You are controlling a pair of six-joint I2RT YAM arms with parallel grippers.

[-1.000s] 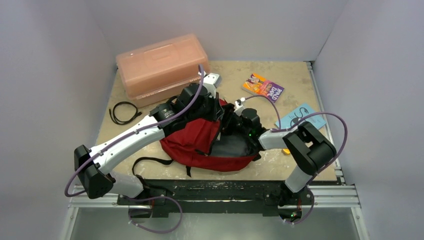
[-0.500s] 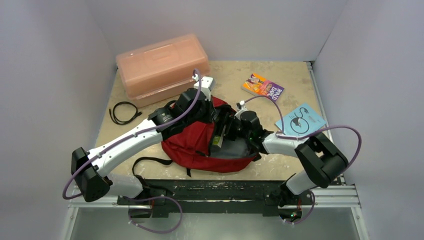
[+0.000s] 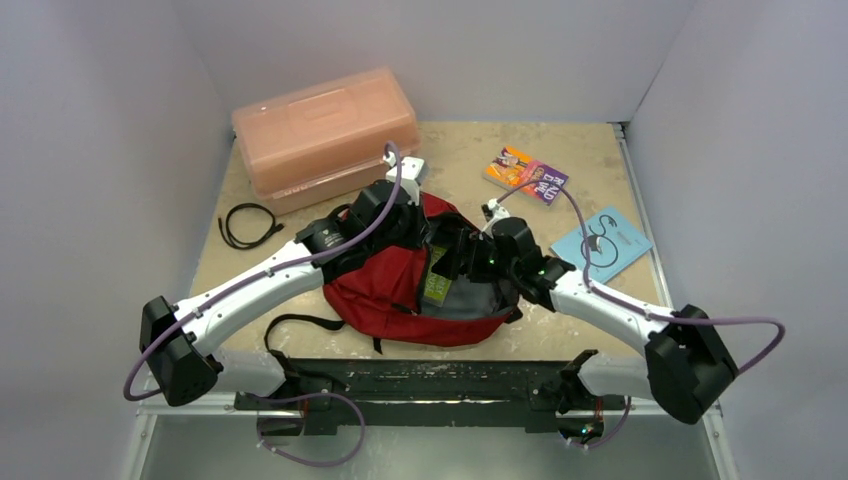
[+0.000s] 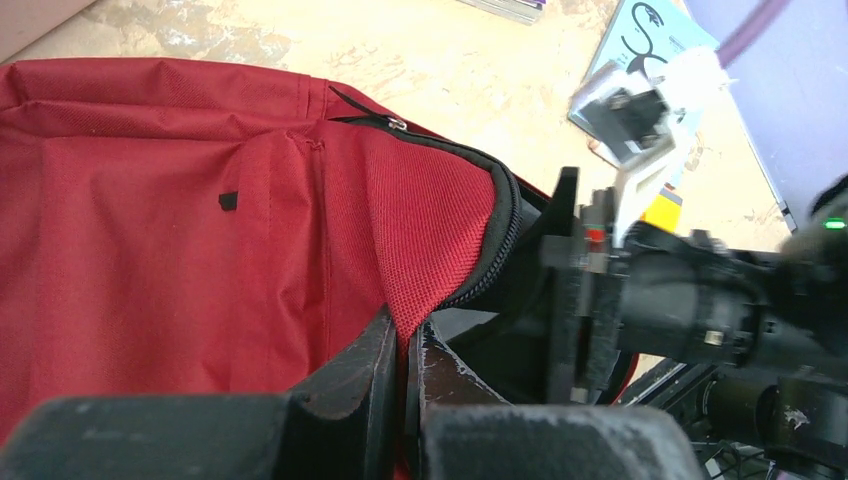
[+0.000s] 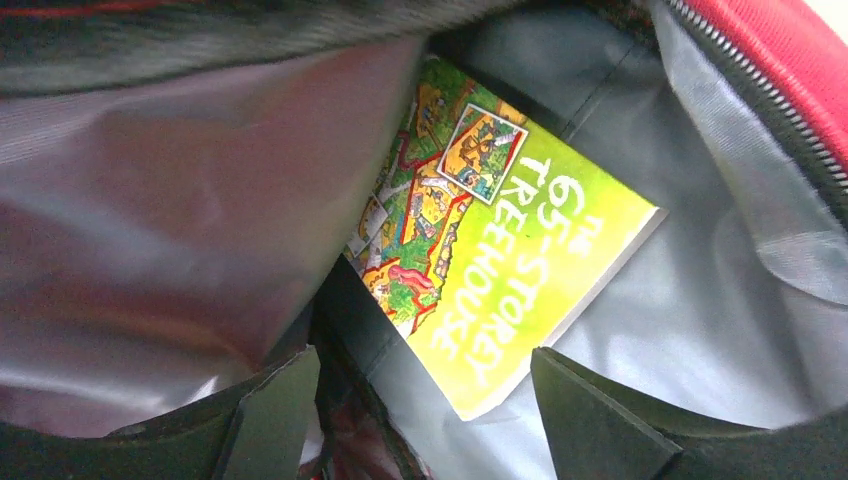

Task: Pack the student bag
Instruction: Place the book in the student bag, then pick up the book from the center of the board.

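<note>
Now the left tool [image 4: 403,370] pinches the student bag [image 3: 385,280] by its red flap. The right tool [image 5: 432,392] is wide open inside it, holding nothing, with a green book [image 5: 490,270] at its 12 o'clock.

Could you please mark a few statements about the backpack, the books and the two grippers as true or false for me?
1. The left gripper is shut on the opening edge of the dark red fabric backpack. True.
2. The yellow-green paperback book lies outside the backpack. False: it lies inside the backpack, on the grey lining.
3. The right gripper is open inside the backpack. True.
4. The translucent orange-pink plastic box has its lid raised. False: its lid is down.
5. The thin light blue booklet is in the backpack. False: it lies on the table, to the backpack's right.
</note>
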